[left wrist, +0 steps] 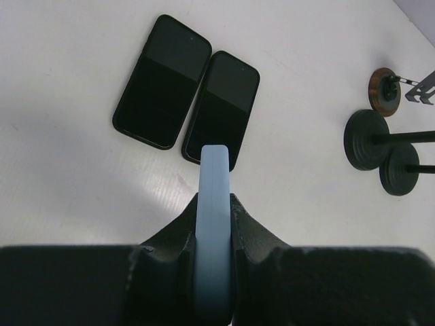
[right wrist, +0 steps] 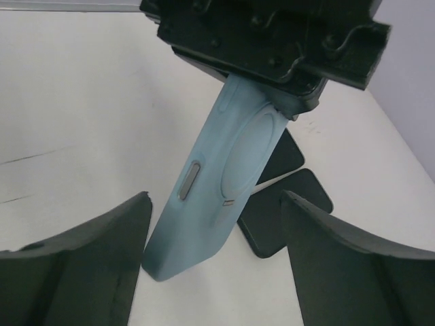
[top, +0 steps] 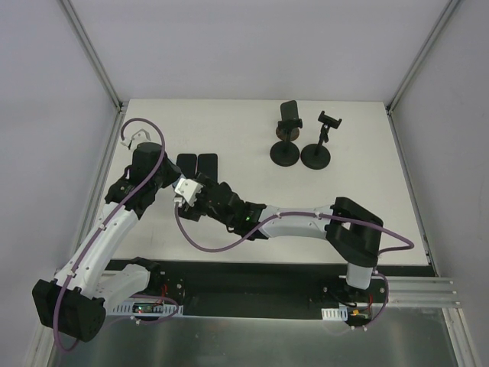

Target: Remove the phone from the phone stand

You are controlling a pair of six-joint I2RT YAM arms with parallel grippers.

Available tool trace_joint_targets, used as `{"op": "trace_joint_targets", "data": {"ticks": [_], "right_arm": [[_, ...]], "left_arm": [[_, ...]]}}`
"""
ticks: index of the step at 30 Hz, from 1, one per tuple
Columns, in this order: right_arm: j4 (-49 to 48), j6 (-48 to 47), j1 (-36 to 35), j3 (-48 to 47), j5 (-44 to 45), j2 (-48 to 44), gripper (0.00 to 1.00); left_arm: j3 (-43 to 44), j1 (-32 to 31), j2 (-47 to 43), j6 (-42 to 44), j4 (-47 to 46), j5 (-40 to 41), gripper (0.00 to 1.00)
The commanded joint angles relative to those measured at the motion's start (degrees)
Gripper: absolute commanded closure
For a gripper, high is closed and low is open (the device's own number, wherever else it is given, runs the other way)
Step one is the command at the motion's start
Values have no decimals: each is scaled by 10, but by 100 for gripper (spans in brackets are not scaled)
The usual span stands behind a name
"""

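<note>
My left gripper (top: 180, 186) is shut on a light blue phone (left wrist: 215, 170), held edge-on between its jaws a little above the table. In the right wrist view the blue phone (right wrist: 217, 183) hangs down from the left gripper (right wrist: 272, 41). My right gripper (right wrist: 214, 261) is open, its fingers on either side of the phone's lower end without touching it. In the top view the right gripper (top: 208, 196) sits right beside the left one. At the back a black phone (top: 289, 116) stands clamped in a phone stand (top: 285, 154).
Two black phones (left wrist: 162, 81) (left wrist: 222, 109) lie flat side by side on the white table, just beyond the grippers. A second stand (top: 315, 157) with an empty clamp is beside the first. The stands' round bases (left wrist: 367, 139) show at the right of the left wrist view.
</note>
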State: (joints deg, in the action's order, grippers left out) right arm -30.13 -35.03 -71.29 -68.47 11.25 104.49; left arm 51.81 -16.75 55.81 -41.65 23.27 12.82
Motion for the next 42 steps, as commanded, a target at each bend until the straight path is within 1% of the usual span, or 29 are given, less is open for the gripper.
{"op": "trace_joint_targets", "data": {"ticks": [1,3,4,6,7,9,10,12,13,16,17,19,20,24,25,26,28,29,31,32,33,35,36,38,42], "right_arm": [[-72,-30,1,-28,69,19,29],[-72,-32,2,-30,85,25,36],[-72,-33,3,-31,89,27,42],[-72,-35,4,-33,105,32,51],[-73,-34,4,-31,112,33,61],[-76,-31,4,-28,133,29,72],[-77,-29,4,-26,141,29,83],[-78,-22,4,-24,164,24,93],[-79,-21,5,-19,172,23,99],[-79,-10,6,-9,195,13,99],[-79,-7,6,0,200,12,99],[-78,8,12,10,214,2,99],[-74,16,16,20,216,-2,99],[-44,76,40,37,203,-21,99],[-27,93,53,40,197,-26,99],[-15,139,61,40,191,-30,99],[24,187,86,39,164,-39,99],[38,242,95,35,156,-43,99],[77,301,121,22,127,-47,99],[88,329,130,18,114,-46,99],[99,391,141,12,87,-45,99],[118,448,172,3,56,-36,99],[118,504,182,2,24,-32,99],[117,543,207,-3,-2,-20,99],[115,606,223,-18,-40,0,99]], "left_arm": [[3,8,-11,-29,-29,-31,100],[4,9,-7,-33,-30,-42,100],[4,8,-8,-36,-31,-47,100],[5,8,-2,-36,-31,-53,100],[5,9,-1,-39,-32,-59,100],[3,9,2,-39,-34,-63,100],[3,9,3,-37,-36,-67,100],[3,9,4,-34,-38,-67,89],[2,10,4,-34,-38,-66,73],[0,10,-1,-27,-41,-54,50],[0,11,-4,-25,-43,-42,39],[-3,10,-13,-13,-45,-26,29],[-4,10,-17,-9,-49,-18,21],[-14,11,-51,24,-60,45,10],[-16,12,-58,38,-63,57,9],[-19,11,-65,45,-66,69,8],[-29,11,-90,62,-76,98,7],[-34,11,-99,68,-80,105,7],[-50,12,-126,88,-97,118,7],[-55,11,-134,93,-103,118,7],[-66,11,-149,101,-110,116,7],[-75,12,-163,125,-132,105,6],[-83,11,-173,130,-137,102,6],[-88,11,-181,144,-150,90,5],[-97,12,-190,161,-162,78,3]]}}
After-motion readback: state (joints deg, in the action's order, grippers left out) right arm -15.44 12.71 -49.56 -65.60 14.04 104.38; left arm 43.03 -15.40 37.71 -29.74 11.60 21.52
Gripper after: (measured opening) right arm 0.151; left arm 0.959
